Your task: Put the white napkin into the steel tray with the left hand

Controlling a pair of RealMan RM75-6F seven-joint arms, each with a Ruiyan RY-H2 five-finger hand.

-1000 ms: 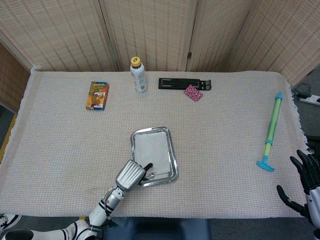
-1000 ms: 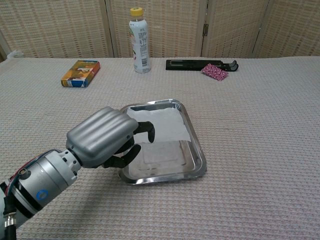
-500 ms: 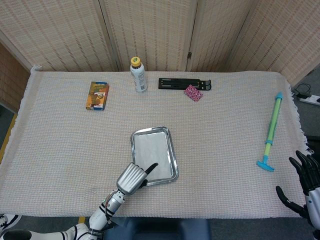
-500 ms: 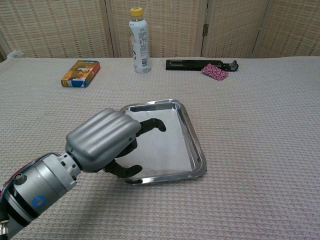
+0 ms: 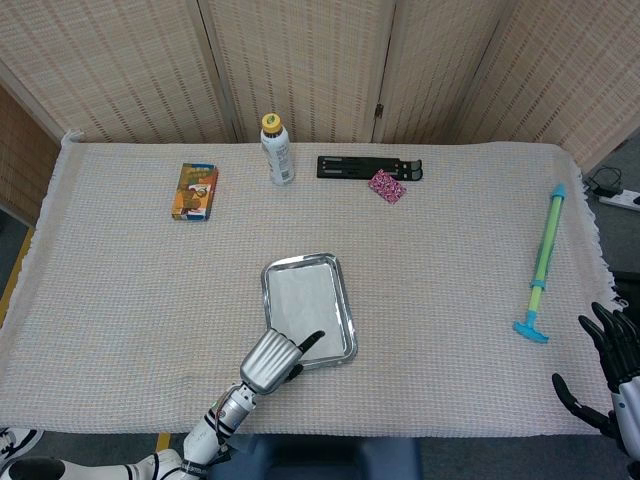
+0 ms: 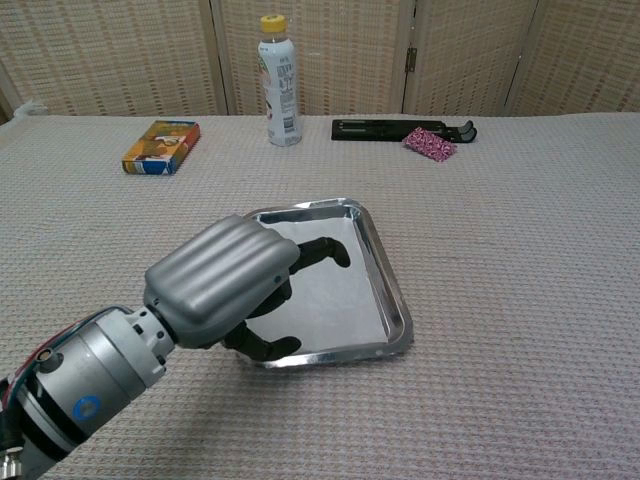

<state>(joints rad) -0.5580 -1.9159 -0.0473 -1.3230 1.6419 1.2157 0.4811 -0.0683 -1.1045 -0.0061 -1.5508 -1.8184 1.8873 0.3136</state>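
Note:
The steel tray (image 5: pixel 347 318) (image 6: pixel 393 292) lies near the table's front edge, and the white napkin (image 5: pixel 304 298) (image 6: pixel 330 290) is spread flat inside it. My left hand (image 5: pixel 272 361) (image 6: pixel 222 280) hovers over the tray's near end, fingers apart and holding nothing; one dark finger reaches out above the napkin. It hides the tray's near left corner in the chest view. My right hand (image 5: pixel 610 375) sits off the table's front right corner, fingers spread and empty.
At the back stand a white bottle with a yellow cap (image 5: pixel 277 150) (image 6: pixel 281 82), an orange box (image 5: pixel 195 191) (image 6: pixel 162 146), a black bar (image 5: pixel 368 167) (image 6: pixel 400 128) and a pink patterned packet (image 5: pixel 386 186) (image 6: pixel 429 144). A blue-green tube toy (image 5: pixel 541 262) lies at the right.
My left hand has drawn back toward the table's front edge and lifted off the napkin, which now lies flat in the tray. The right hand has barely moved.

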